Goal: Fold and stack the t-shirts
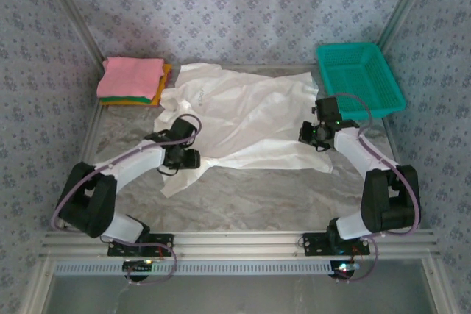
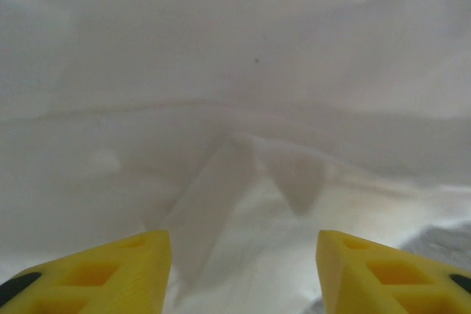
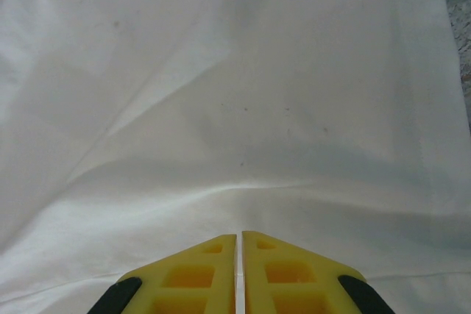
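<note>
White t-shirt (image 1: 250,108) mid-fold

The shirt lies rumpled at frame centre on the bench (image 1: 257,196); the folded stack (image 1: 132,80) sits upper left. The left hand (image 2: 243,273), at the shirt's lower-left edge, stands half open over the cloth, holding nothing. The right hand (image 3: 239,270), at the right edge, is nearly closed above the cloth, holding nothing. For a clean fold, both should pinch, then lift evenly, cloth taut

Shirt (image 1: 250,119) spread on table (image 1: 294,196), centre. Stack (image 1: 132,82) just beside it at 10 o'clock; basket (image 1: 359,79) near, 2 o'clock.
</note>
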### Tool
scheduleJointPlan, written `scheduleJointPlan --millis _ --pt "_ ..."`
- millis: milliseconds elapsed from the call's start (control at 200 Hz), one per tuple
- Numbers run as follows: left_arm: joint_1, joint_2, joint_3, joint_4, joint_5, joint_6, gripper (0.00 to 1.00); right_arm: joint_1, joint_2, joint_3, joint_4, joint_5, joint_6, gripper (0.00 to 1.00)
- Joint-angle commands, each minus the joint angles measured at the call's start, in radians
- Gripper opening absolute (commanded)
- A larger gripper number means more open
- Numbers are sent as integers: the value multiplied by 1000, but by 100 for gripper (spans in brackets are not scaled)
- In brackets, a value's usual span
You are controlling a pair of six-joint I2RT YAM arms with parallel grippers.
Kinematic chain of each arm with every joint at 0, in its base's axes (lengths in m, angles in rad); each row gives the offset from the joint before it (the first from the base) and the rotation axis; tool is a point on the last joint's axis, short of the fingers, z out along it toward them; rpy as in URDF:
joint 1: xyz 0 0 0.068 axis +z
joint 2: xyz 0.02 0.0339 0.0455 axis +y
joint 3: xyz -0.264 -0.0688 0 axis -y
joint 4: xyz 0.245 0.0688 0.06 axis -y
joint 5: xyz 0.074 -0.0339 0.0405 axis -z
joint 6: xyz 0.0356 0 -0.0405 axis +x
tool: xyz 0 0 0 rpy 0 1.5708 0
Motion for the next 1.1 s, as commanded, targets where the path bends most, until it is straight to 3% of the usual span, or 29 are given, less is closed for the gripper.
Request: scheduleJointPlan --millis 0,50,145,225,500,635,750,834,919,1094 --pt "25 51 7 74 13 34 50 1 -8 4 3 8 -7 12" --pt "33 69 3 85 16 34 44 1 -9 2 3 12 -7 12" --pt "39 82 12 74 31 41 15 0 -11 1 0 22 -6 12" --pt "27 58 26 41 7 40 0 0 -10 3 -2 30 -10 12" --pt "-74 -115 21 -88 -131 -20 0 -3 15 26 -8 28 -12 12" --pt "-140 -183 -52 -71 -137 -88 0 -4 26 28 -1 22 -4 12" --pt "-116 -200 -109 -29 -143 -104 0 0 41 28 11 7 3 12" --pt "-62 -203 -115 -2 -114 -73 34 3 50 41 4 -3 2 11" --pt "-3 -190 -112 29 -69 -37 47 3 49 45 -3 2 -4 11" --pt "35 -96 -105 92 -19 13 48 4 42 36 -2 16 -2 11"
